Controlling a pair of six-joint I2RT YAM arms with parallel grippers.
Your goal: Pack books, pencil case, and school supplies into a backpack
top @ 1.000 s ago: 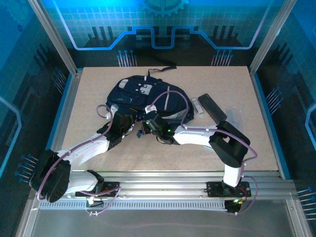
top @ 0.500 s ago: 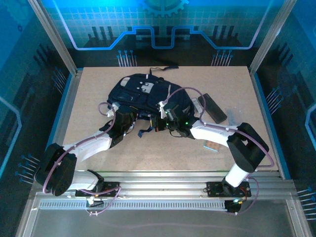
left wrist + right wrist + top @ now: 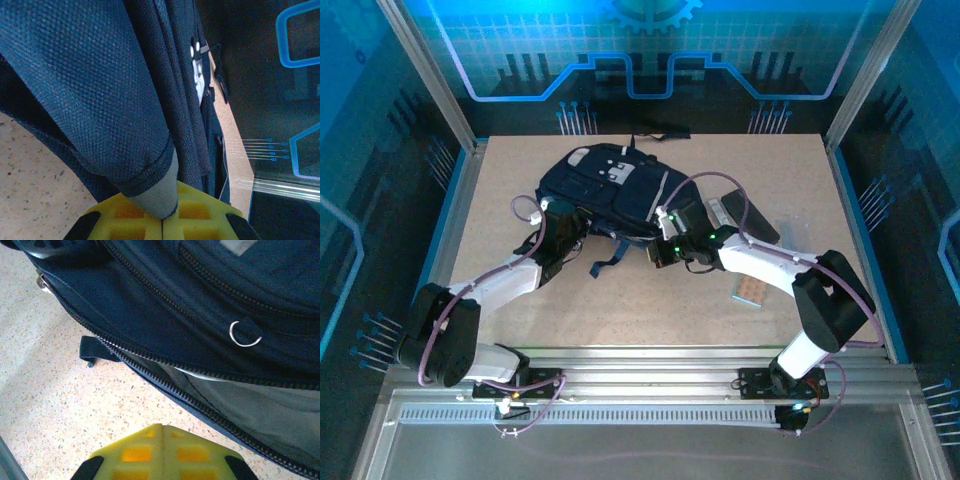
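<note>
— Tan speckled tabletop (image 3: 620, 310) inside a frame of blue-lit panels. What is at the left of it?

— The left claw (image 3: 162, 222). Its yellow pads are pressed together on a fold of navy fabric with a grey inner edge, which is part of the backpack (image 3: 610, 185).

— And where does the backpack lie?

— Flat on the tabletop, toward the far side and a little left of centre, with its grey patches facing up. A black strap (image 3: 610, 262) trails from its near edge, between the two arms.

— The right claw?

— The right claw (image 3: 161, 432) sits just at the bag's near right edge. Its pads are closed on each other with nothing between them. Right ahead of it the zip (image 3: 150, 372) gapes, showing grey lining.

— Further right?

— The pencil case (image 3: 750, 217) lies on the tabletop just beside the bag. Nearer the arms' bases, well apart from the bag, is the tan dotted pad (image 3: 750, 292).
</note>
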